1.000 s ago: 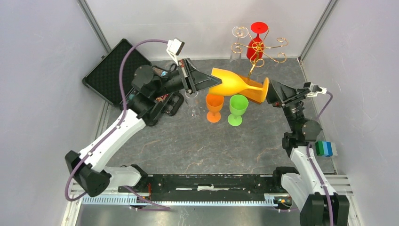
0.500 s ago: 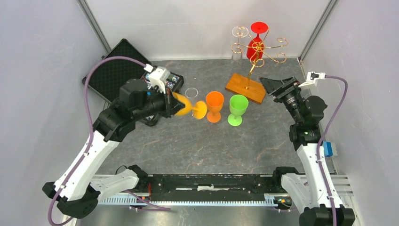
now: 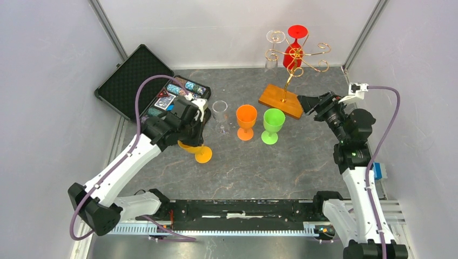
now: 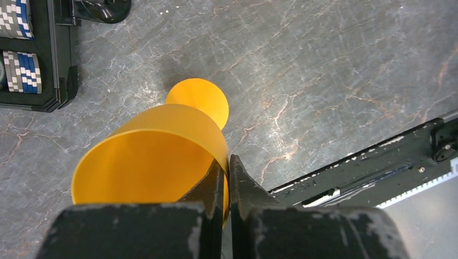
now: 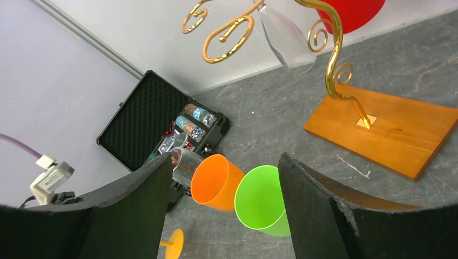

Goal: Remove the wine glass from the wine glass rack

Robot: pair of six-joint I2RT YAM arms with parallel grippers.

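My left gripper (image 3: 190, 137) is shut on the rim of a yellow wine glass (image 3: 197, 151), one finger inside the bowl and one outside, as the left wrist view (image 4: 228, 181) shows. The glass (image 4: 154, 156) hangs foot down, just above or on the table, left of centre. The wine glass rack (image 3: 294, 54), gold wire on an orange-brown wooden base (image 3: 281, 101), stands at the back right. A red glass (image 3: 295, 49) and a clear glass (image 3: 270, 63) hang on it. My right gripper (image 3: 309, 102) is open and empty beside the base, facing the rack (image 5: 332, 59).
An orange glass (image 3: 246, 120), a green glass (image 3: 273, 124) and a clear glass (image 3: 220, 113) stand upright mid-table. An open black case (image 3: 135, 81) with poker chips lies at the back left. Blue and green blocks (image 3: 377, 170) sit at the right edge.
My left arm carried the yellow glass from beside the rack base leftward and down to the table's left-centre. My right gripper drew back a little from the base.
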